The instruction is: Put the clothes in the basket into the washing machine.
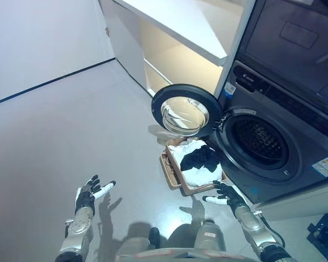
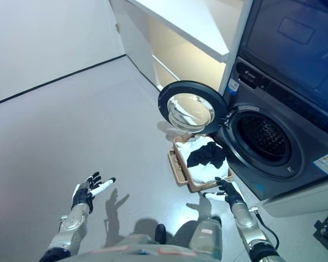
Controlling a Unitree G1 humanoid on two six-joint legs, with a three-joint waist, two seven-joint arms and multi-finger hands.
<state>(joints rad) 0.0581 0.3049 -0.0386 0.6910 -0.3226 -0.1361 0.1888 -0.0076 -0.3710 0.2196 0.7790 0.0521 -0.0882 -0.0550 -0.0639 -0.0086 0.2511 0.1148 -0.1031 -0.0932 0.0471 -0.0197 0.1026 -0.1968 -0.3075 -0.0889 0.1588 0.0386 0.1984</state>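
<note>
A brown basket (image 1: 174,176) sits on the floor in front of the dark grey washing machine (image 1: 273,136). It holds white cloth (image 1: 188,153) with a black garment (image 1: 201,158) on top. The machine's round door (image 1: 186,112) stands open to the left, over the basket's far end, and the drum opening (image 1: 259,143) shows. My right hand (image 1: 225,195) is open, just off the basket's near right corner, holding nothing. My left hand (image 1: 90,195) is open and empty over the bare floor, far left of the basket.
A white cabinet with open shelves (image 1: 175,49) stands left of the machine. A second dark appliance (image 1: 295,38) is stacked above the washer. A grey wall (image 1: 38,38) bounds the floor at the far left. A dark object (image 1: 325,232) sits at the lower right.
</note>
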